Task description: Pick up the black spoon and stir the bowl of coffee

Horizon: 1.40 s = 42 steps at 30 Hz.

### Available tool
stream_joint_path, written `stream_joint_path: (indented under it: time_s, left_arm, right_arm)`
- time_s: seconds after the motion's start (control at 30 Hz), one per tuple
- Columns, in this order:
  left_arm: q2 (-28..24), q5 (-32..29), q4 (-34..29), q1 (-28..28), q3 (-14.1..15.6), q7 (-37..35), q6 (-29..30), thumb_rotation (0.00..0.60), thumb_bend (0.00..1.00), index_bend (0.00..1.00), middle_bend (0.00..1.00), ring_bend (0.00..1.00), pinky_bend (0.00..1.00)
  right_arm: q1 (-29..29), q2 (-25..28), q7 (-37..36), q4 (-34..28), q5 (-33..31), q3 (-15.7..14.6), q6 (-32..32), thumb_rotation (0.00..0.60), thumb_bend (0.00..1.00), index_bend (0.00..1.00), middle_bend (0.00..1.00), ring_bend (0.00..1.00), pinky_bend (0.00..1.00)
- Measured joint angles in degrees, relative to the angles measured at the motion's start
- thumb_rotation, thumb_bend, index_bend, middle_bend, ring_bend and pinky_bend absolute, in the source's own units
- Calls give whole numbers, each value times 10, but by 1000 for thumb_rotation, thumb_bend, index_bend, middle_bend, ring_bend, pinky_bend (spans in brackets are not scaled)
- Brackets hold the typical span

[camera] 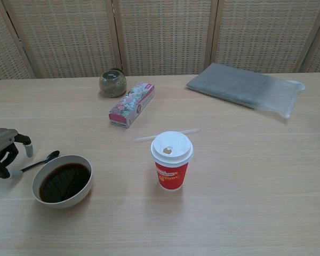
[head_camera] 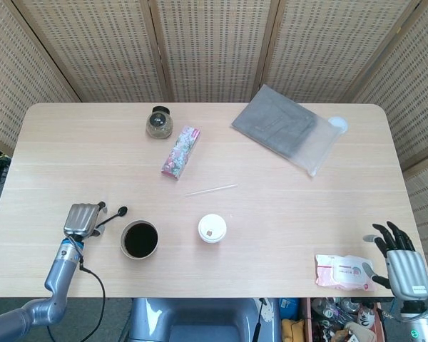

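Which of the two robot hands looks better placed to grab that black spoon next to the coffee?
The left robot hand, I'd say. It sits right over the handle end of the black spoon, beside the bowl of coffee. The right robot hand is open at the near right corner, near a wipes packet.

Both views are bright and evenly lit, with soft diffuse light from overhead. Shadows are faint and short, hugging the bowl and the paper cup. Focus is sharp throughout, with no motion blur. The far plastic-wrapped package shows mild sheen.
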<state>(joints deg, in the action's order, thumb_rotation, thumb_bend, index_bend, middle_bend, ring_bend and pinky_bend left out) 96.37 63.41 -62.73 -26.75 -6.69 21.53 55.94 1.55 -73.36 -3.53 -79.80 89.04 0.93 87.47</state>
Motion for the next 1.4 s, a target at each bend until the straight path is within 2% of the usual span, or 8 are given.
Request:
stream_joint_path:
  time_s: [0.57,1.13,1.4]
  left_arm:
    - [18,-11,36,-10,-7,-1,-14,600,309,412,790,732,698]
    - [18,-29,58,-28,-29,2,-28,600,309,413,790,732,698]
    - [-2,-30,21,-20,-21,-4,-28,600,310,514,790,732,698]
  right_arm:
    - [-2,1,1,0,-3,1,-2,600,383,368,270,108,192]
    - [-8,4,2,-1,-5,0,3,600,383,368,270,108,192]
    - [-10,4,-1,-1,-2,1,7,600,383,368,270,108,192]
